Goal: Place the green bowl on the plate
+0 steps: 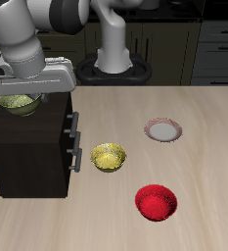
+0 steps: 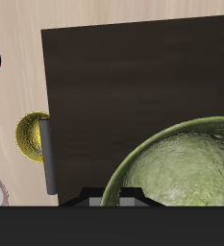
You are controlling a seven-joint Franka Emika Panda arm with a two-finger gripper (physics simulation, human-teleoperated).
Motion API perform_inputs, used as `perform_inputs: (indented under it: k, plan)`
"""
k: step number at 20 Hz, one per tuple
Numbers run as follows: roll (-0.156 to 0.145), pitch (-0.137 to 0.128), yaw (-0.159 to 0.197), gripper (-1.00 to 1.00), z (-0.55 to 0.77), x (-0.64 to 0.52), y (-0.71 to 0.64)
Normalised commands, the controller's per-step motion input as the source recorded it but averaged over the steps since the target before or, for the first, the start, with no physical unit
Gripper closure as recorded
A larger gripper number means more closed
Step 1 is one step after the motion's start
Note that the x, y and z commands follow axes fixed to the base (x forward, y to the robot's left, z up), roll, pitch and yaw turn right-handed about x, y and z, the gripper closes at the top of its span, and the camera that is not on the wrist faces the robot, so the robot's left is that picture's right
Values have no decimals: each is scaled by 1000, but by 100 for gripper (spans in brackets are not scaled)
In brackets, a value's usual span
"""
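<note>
While the arm reaches over the dark cabinet (image 1: 27,147), the gripper (image 1: 25,93) sits low at the green bowl (image 1: 20,103), which is on or just above the cabinet's top — I cannot tell whether it rests there or is lifted clear. From the wrist, the green bowl (image 2: 186,168) fills much of the frame, its speckled inside plain to see, with the gripper body pressed close at its rim; the fingertips are hidden in both views, so whether the jaws are clamped on the rim or spread cannot be told. Under the bowl spreads the cabinet's dark top (image 2: 133,86), with a grey handle (image 2: 48,154) along its front face. Out on the table (image 1: 204,196), the plate (image 1: 163,129) lies well apart from the cabinet, white-grey in the middle with a reddish-brown rim, and nothing on it. A yellow bowl (image 1: 110,156) stands near the cabinet's drawer handles, between cabinet and plate but nearer the table's front edge — and a red bowl (image 1: 156,202) sits nearer the front edge again.
</note>
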Motion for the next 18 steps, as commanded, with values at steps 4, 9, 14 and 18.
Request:
perform_inputs:
  k: [4, 9, 14, 18]
  plan:
    - [10, -51, -7, 100, 267, -168, 208]
    - [-10, -68, -7, 100, 371, -293, 341]
    - [-23, -73, -19, 100, 380, -322, 362]
    - [-52, -72, 58, 100, 323, -386, 343]
